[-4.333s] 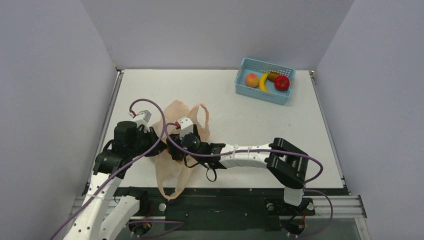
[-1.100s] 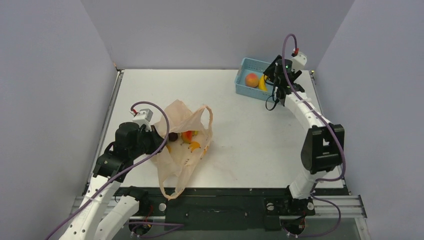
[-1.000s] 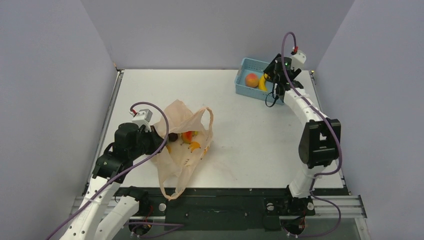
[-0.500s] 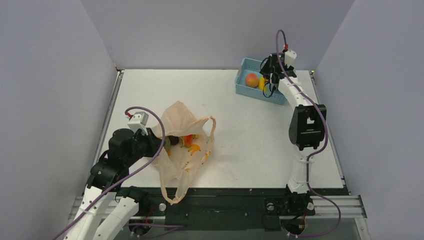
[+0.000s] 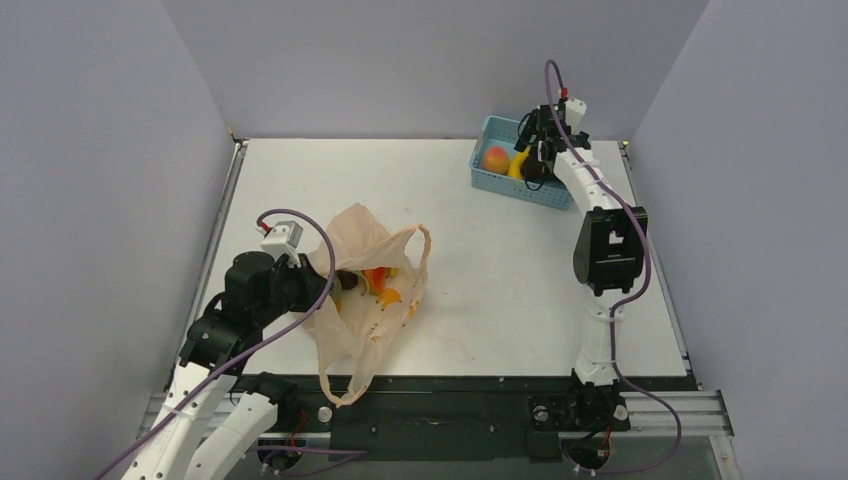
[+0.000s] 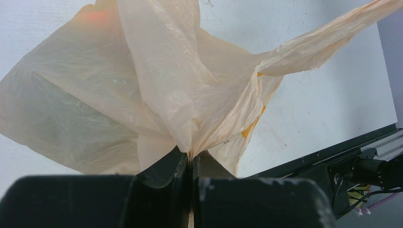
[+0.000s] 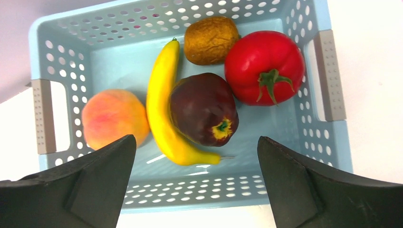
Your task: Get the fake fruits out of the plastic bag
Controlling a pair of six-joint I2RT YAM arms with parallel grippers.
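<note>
Big picture: on the table (image 5: 500, 260) the plastic bag (image 5: 372, 305) lies left, pinched tight in the left claw (image 6: 191, 159), red and orange fruits (image 5: 380, 280) waiting inside. Blue basket (image 7: 71, 28) holds banana (image 7: 161, 104) and plum (image 7: 202, 107); right claw (image 7: 194, 138) gapes wide above.

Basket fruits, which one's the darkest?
The maroon plum in the middle, lying between the yellow banana and the red stemmed fruit; the peach and brown one are paler.

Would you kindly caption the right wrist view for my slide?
Open right end effector over blue basket holding banana, plum, peach, red fruit and brown fruit.
</note>
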